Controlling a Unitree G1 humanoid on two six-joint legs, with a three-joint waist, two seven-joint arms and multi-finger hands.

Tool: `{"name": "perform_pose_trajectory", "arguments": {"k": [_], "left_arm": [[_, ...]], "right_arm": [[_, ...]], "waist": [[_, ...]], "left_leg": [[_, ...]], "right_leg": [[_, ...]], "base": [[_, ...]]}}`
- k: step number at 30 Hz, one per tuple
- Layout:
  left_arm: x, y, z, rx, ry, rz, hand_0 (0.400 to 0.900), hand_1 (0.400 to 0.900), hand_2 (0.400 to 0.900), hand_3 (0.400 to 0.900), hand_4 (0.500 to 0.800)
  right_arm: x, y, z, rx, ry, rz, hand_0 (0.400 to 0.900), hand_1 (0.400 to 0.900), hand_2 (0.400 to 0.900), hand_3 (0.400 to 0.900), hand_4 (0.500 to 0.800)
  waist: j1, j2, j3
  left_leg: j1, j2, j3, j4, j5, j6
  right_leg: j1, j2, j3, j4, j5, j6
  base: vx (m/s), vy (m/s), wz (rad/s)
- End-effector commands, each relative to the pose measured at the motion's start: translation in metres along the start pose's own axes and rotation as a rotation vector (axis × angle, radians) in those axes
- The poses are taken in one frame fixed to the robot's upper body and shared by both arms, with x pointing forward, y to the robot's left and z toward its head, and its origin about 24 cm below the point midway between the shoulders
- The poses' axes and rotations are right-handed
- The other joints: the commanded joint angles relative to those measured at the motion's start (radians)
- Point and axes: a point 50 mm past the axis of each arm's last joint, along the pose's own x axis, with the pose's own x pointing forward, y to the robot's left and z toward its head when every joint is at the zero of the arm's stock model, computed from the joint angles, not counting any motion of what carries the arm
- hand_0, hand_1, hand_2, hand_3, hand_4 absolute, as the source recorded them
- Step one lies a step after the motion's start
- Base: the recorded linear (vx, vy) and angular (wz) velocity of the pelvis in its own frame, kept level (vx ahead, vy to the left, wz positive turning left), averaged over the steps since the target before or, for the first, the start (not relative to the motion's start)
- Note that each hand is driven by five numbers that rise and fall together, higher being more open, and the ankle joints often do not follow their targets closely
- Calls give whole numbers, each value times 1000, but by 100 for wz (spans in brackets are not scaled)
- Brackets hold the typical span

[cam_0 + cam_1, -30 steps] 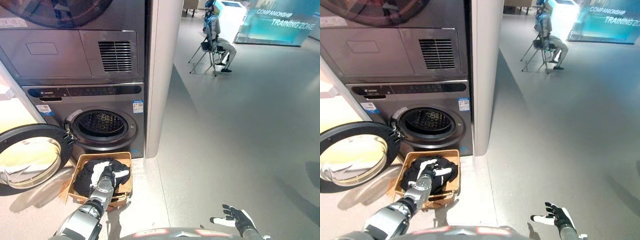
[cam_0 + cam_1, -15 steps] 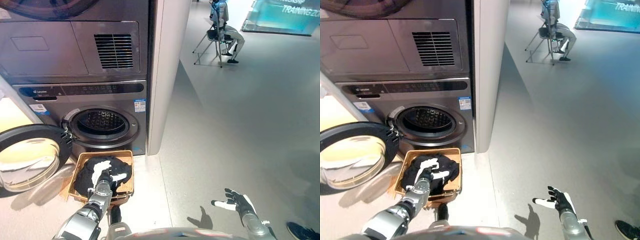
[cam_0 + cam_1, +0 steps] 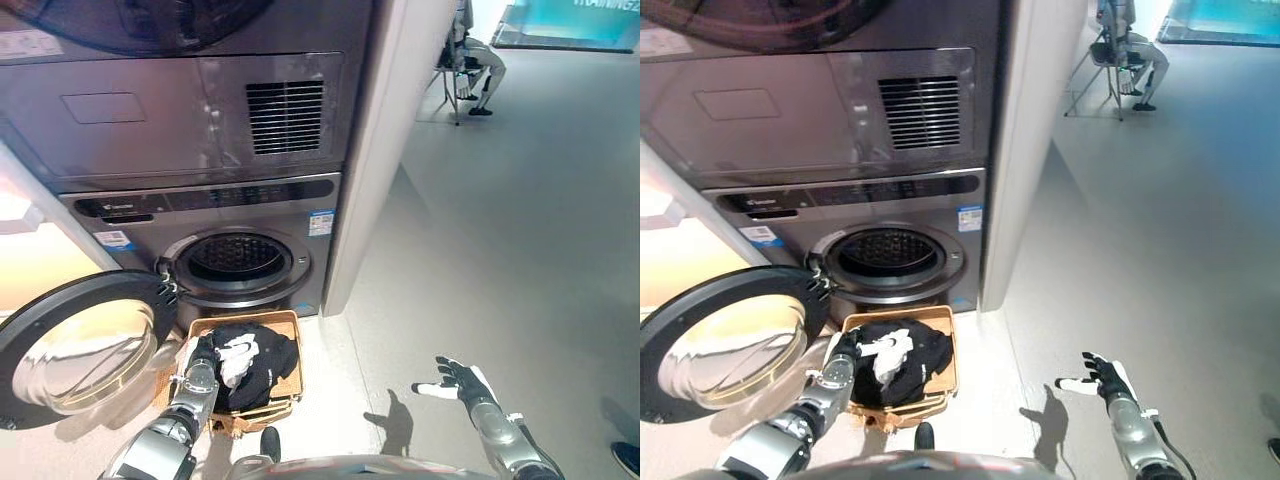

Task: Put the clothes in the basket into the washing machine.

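Observation:
A wicker basket (image 3: 294, 384) stands on the floor right in front of the washing machine (image 3: 200, 190). It holds black clothes (image 3: 268, 359) with a white piece (image 3: 238, 357) on top. The machine's drum opening (image 3: 240, 260) is dark and its round door (image 3: 78, 346) is swung open to the left. My left hand (image 3: 199, 362) is at the basket's left edge, against the black clothes, with its fingers hidden in the cloth. My right hand (image 3: 453, 379) is open, held above the floor to the right, away from the basket.
A dryer is stacked above the washing machine. A pale wall panel (image 3: 385, 150) stands right of the machines. A person sits on a chair (image 3: 470, 62) far back right. A dark shoe (image 3: 628, 456) shows at the lower right edge.
The camera has moved, so the whole scene sits further right and nearer. My left hand has shifted from the middle of the clothes to the basket's left edge. My right hand stays open.

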Motion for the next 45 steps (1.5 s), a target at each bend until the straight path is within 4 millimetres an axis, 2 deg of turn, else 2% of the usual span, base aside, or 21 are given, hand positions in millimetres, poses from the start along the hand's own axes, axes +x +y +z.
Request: {"name": "perform_pose_trajectory", "arguments": {"k": [1,2,4,6,8,11,13,15,17,19,20,21,22,23,24,26,28,31,37,45], "left_arm": [[5,21,21,17,-118,44,900,900,900,900,800],[5,22,18,16,-107,44,900,900,900,900,800],[5,23,16,11,-90,41,900,900,900,900,800],[6,22,18,5,-90,36,900,900,900,900,800],[6,21,17,12,-88,33,900,900,900,900,800],[6,23,17,26,-86,42,900,900,900,900,800],[7,23,21,39,-99,44,900,900,900,900,800],[8,23,26,53,-115,45,900,900,900,900,800],[8,20,37,79,-150,45,900,900,900,900,800],[9,14,64,131,-237,43,900,900,900,900,800],[8,10,86,181,-305,54,900,900,900,900,800],[6,7,104,219,-363,64,900,900,900,900,800],[4,12,128,263,-438,118,900,900,900,900,800],[3,18,142,338,-491,167,900,900,900,900,800],[2,26,156,371,-524,205,900,900,900,900,800],[-2,35,182,418,-577,276,900,900,900,900,800],[-6,43,202,462,-617,337,900,900,900,900,800],[-10,51,221,460,-651,386,900,900,900,900,800],[-14,59,231,464,-670,424,900,900,900,900,800],[-23,84,254,479,-701,538,900,900,900,900,800]], "right_arm": [[2,-11,16,-27,-103,-40,900,900,900,900,800],[3,-11,17,-31,-105,-38,900,900,900,900,800],[3,-6,17,-33,-102,-23,900,900,900,900,800],[3,-2,15,-43,-91,-13,900,900,900,900,800],[4,-2,16,-54,-89,-5,900,900,900,900,800],[6,0,18,-63,-93,10,900,900,900,900,800],[6,-1,19,-69,-98,13,900,900,900,900,800],[5,-4,18,-68,-104,9,900,900,900,900,800],[0,-11,14,-56,-110,-6,900,900,900,900,800],[-7,-23,13,-28,-140,-47,900,900,900,900,800],[-11,-28,14,0,-161,-74,900,900,900,900,800],[-11,-31,19,12,-183,-84,900,900,900,900,800],[-9,-35,31,13,-229,-100,900,900,900,900,800],[-8,-40,42,1,-267,-112,900,900,900,900,800],[-7,-42,50,3,-299,-119,900,900,900,900,800],[-6,-46,68,14,-363,-145,900,900,900,900,800],[-8,-51,75,38,-397,-169,900,900,900,900,800],[-10,-53,87,36,-448,-173,900,900,900,900,800],[-14,-57,100,48,-511,-180,900,900,900,900,800],[-28,-66,114,61,-616,-215,900,900,900,900,800]], "waist": [[-8,-2,-45],[-14,6,-34],[-23,20,-17],[-27,25,-13],[-38,29,-10],[-54,18,-2],[-67,2,3],[-81,-14,9],[-103,-28,22],[-142,-39,48],[-167,-53,75],[-172,-68,92],[-178,-80,122],[-185,-89,144],[-185,-90,174],[-192,-79,217],[-207,-71,239],[-219,-61,238],[-236,-36,226],[-275,-13,234]], "left_leg": [[-24,-29,-46,94,-60,32],[-6,-43,-62,95,-65,45],[22,-49,-86,92,-68,56],[48,-56,-99,98,-80,59],[69,-58,-126,102,-89,53],[91,-74,-177,139,-106,38],[105,-86,-210,171,-117,27],[117,-97,-242,208,-126,14],[115,-101,-277,242,-134,-6],[81,-88,-257,256,-149,-22],[25,-79,-204,292,-171,-24],[-24,-81,-169,326,-207,-21],[-87,-63,-112,376,-245,-16],[-128,-46,-87,419,-279,-9],[-177,-37,-73,469,-289,-8],[-270,-18,-46,500,-276,-12],[-348,-7,-26,518,-258,-20],[-443,7,-19,541,-249,-20],[-569,10,-13,546,-246,-12],[-695,10,18,576,-257,3]], "right_leg": [[-13,-83,58,150,343,45],[-33,-76,78,209,368,33],[-79,-50,103,306,352,10],[-115,-80,92,299,341,3],[-135,-74,108,234,322,3],[-141,-61,149,67,315,24],[-149,-44,188,-45,332,52],[-138,-38,195,-113,358,78],[-147,-33,180,-145,372,97],[-183,-51,134,-136,376,112],[-200,-70,94,-114,350,111],[-202,-92,57,-127,327,108],[-242,-95,43,-114,312,100],[-277,-86,49,-100,289,97],[-314,-74,62,-72,283,89],[-370,-83,38,-27,271,80],[-425,-90,15,0,257,68],[-519,-75,19,24,259,60],[-649,-67,37,26,290,65],[-785,-68,67,32,321,73]], "base": [[102,297,27],[79,250,29],[98,226,32],[134,146,30],[143,41,33],[193,-17,57],[235,-61,76],[229,-77,107],[180,-99,156],[19,-102,194],[-214,-78,140],[-358,-104,77],[-360,-147,7],[-325,-149,9],[-272,-111,18],[-248,-81,53],[-206,-61,34],[-136,-45,-20],[-77,0,-22],[-39,32,-16]]}}
